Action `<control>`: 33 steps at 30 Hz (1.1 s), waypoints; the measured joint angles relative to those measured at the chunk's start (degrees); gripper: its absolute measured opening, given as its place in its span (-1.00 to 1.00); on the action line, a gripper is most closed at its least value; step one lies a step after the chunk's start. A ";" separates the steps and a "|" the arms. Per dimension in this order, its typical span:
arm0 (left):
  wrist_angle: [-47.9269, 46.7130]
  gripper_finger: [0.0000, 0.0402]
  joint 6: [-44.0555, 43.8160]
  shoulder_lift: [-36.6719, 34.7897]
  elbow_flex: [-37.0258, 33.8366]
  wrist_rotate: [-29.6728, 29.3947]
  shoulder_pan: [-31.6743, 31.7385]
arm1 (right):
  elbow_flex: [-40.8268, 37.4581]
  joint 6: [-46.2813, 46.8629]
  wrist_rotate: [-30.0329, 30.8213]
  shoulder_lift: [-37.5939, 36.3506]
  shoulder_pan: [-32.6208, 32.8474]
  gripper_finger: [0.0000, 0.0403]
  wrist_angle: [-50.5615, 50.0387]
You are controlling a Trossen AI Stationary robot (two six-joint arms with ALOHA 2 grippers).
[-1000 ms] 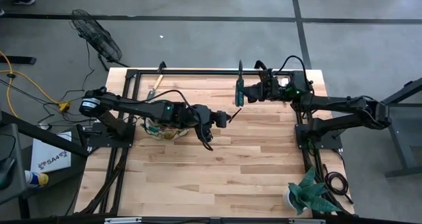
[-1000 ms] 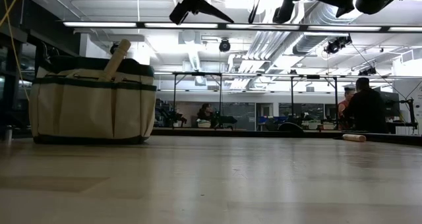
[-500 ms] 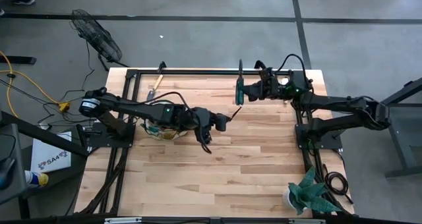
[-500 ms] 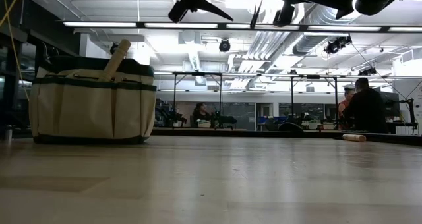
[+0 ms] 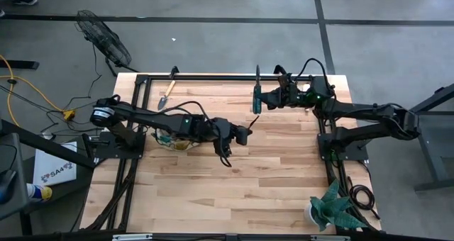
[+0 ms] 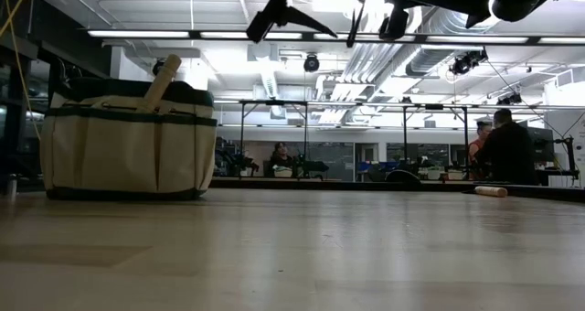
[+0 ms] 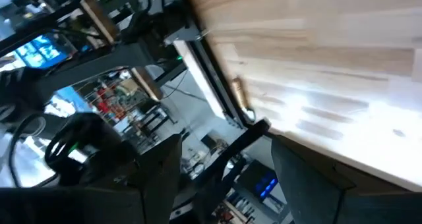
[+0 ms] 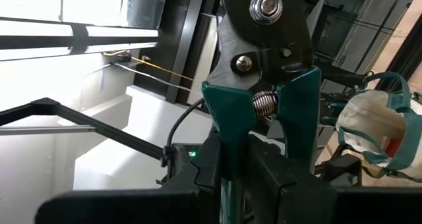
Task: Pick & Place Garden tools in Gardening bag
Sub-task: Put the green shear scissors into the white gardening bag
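My right gripper (image 5: 265, 99) is shut on green-handled pruning shears (image 5: 257, 93) and holds them in the air over the table's far middle. The gardening bag (image 5: 169, 137), beige with green trim (image 6: 128, 137), stands on its base at the left under my left arm. A wooden handle (image 6: 163, 80) sticks up out of the bag. My left gripper (image 5: 240, 136) hangs open above the bare table middle, to the right of the bag, with nothing between its fingers (image 7: 158, 178). A wooden-handled tool (image 5: 168, 87) lies on the table at the far left. My right gripper pinches the shears' green handles (image 8: 227, 122) between its two fingers, just behind the spring. The fingers come about level from the table's right side and lie across the shears. The shears are lifted clear of the table, with the dark blades (image 8: 264, 26) beyond the fingers.
A green spiky potted plant (image 5: 332, 209) stands at the near right corner. Black frame rails (image 5: 213, 78) run along the far edge and both sides. Bare wood (image 5: 234, 184) lies between the bag and the plant. People sit in the room behind the table (image 6: 503, 146).
My left gripper has drifted a little toward the table's right and near edges, away from the bag, and has rolled slightly; it stays open. My right gripper keeps the shears where they were.
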 joint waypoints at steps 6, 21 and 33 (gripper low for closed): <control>3.26 0.13 0.44 1.51 -0.07 -0.72 0.02 | 0.00 0.30 -0.13 0.00 0.25 -0.83 0.01; 5.67 0.13 1.32 3.41 -0.02 -3.39 0.04 | 0.00 1.60 -1.49 0.02 0.53 -0.83 0.01; 6.02 0.09 1.36 3.41 0.00 -2.10 0.05 | 0.00 2.07 -1.40 0.02 0.88 -0.83 0.01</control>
